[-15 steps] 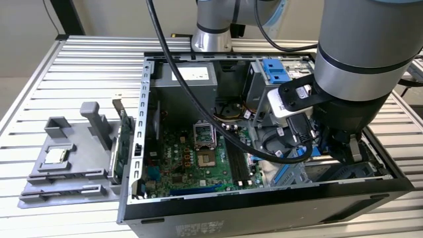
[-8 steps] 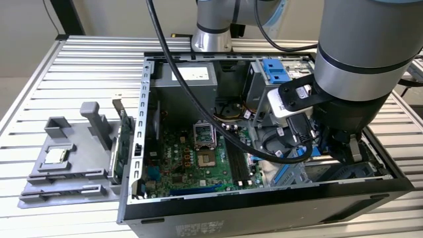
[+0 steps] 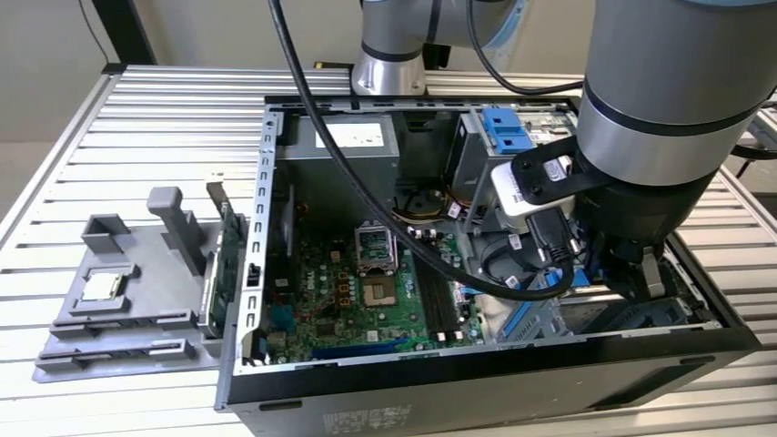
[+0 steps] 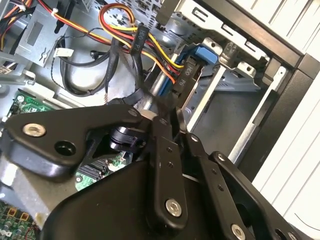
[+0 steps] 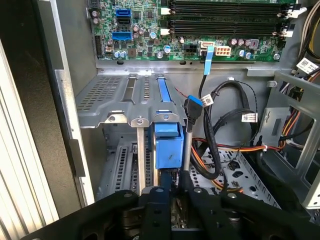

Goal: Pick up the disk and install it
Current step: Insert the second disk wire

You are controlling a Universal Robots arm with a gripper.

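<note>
Well along: hand point(image 5: 167, 192) clenched on the disk point(image 5: 167, 145), blue-railed edge upright, lowered into the drive cage point(image 5: 125, 102) at the computer case point(image 3: 486, 387) front corner beside the motherboard point(image 3: 364, 291), apparently part-way down, full seating not yet evident.

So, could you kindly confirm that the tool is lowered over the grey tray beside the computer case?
Not quite: the tool is lowered into the computer case itself, at the end away from the grey tray beside it, as the exterior view shows.
</note>
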